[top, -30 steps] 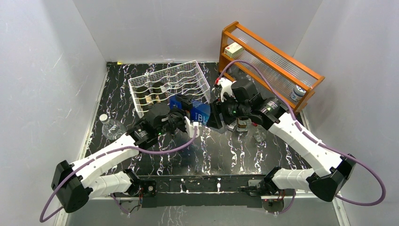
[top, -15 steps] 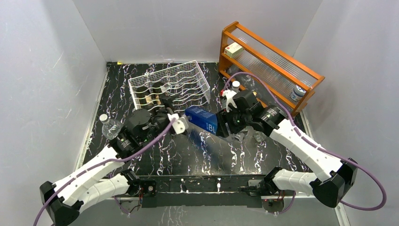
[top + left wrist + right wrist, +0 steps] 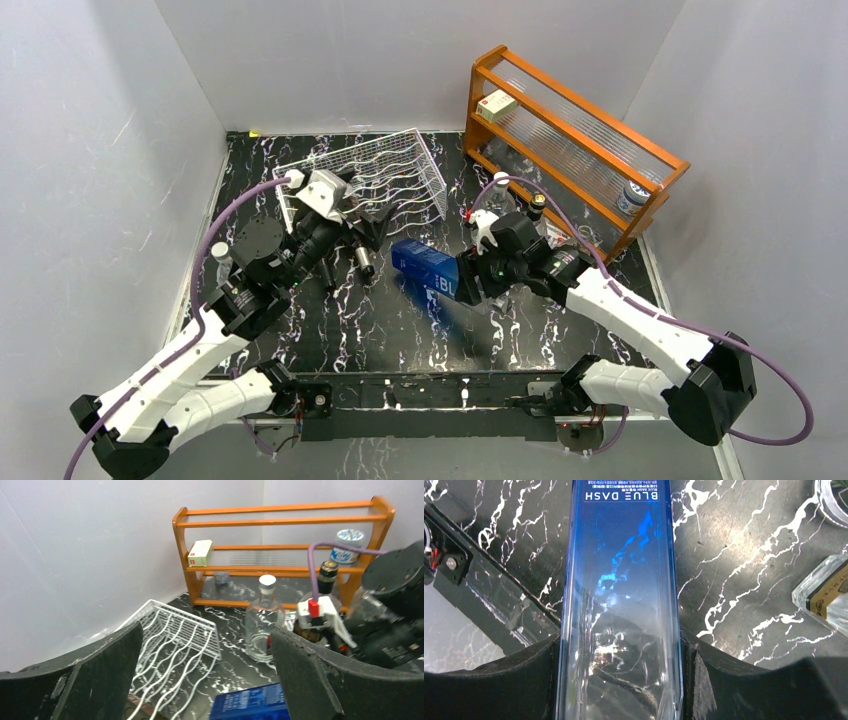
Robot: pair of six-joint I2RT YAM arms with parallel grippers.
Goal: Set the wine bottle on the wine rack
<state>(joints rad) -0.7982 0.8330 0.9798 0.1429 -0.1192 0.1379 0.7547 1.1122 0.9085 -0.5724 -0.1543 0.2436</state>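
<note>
Black marbled table [image 3: 400, 335], white walls, orange shelf [image 3: 575, 125] back-R, white wire rack [image 3: 400, 165] back-L of centre. Chg vs 1 s ago: both claws were then crowded on the blue bottle [image 3: 425, 268] just by the rack's front-R corner. Now the L gripper [image 3: 368, 236] has let go and swung up/back to the rack front. Its jaws are spread wide w/ nothing btwn them; L wrist view shows rack [image 3: 175, 635], table, shelf, a clear bottle, R gripper and one end of the blue bottle [image 3: 250, 705] through the gap. R gripper [image 3: 470, 280] has drawn back toward mid-table and is clamped on the blue bottle's body, fingers pressed on both flat sides in the R wrist view [image 3: 619, 555]. Reading: hand-off to R looks done and R is sole carrier. The blue bottle is farther from the rack than before and near table centre, not in any cradle, so placement is still to do. It prob. hangs just above the table (shadow under it), not certain. Long axis approx level, running diag. in the top view from the R claw at near-R out to the free end at far-L. The free end points toward the rack front and L claw. Neck end: cannot tell, no cap or neck visible. Label text reads inverted at the far end in the R wrist view. Prob. needs its axis lined up w/ a cradle before going in.
</note>
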